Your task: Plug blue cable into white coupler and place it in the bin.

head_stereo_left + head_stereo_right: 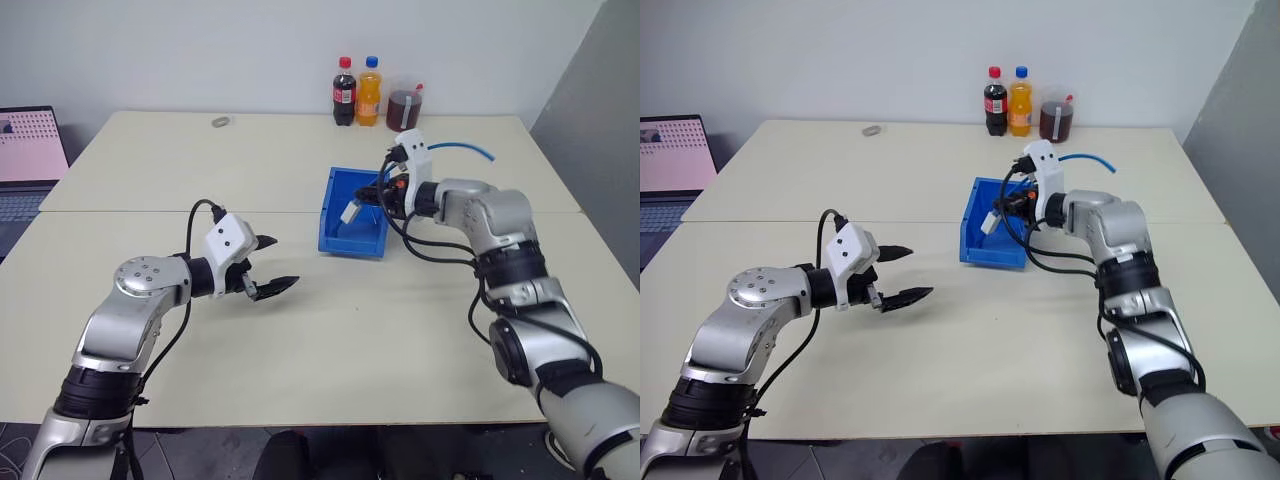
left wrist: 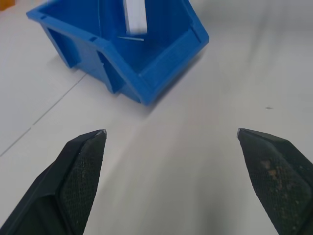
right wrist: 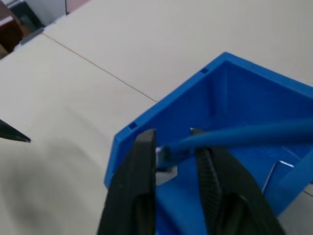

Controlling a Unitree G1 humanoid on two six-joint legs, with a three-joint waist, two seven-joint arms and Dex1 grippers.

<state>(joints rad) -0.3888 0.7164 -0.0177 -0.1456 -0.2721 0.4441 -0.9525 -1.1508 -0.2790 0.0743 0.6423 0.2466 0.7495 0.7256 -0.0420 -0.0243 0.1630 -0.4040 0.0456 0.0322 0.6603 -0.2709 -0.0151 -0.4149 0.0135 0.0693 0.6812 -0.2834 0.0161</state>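
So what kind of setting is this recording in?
Probably an office or lab room: plain pale tables pushed together against a bare wall, an open laptop at one side, and drink bottles at the far edge.

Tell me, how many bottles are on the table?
2: a cola bottle and an orange bottle, side by side at the table's far edge, beside a jug.

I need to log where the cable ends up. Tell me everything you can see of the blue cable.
The blue cable is a thin, light-blue, flexible line with a smooth plastic-looking jacket. Its near end runs between the fingers of the right tool, above the inside of the bin, with the white coupler hanging at that end over the bin. From there it arcs up and back behind the right wrist, its far end free in the air over the table.
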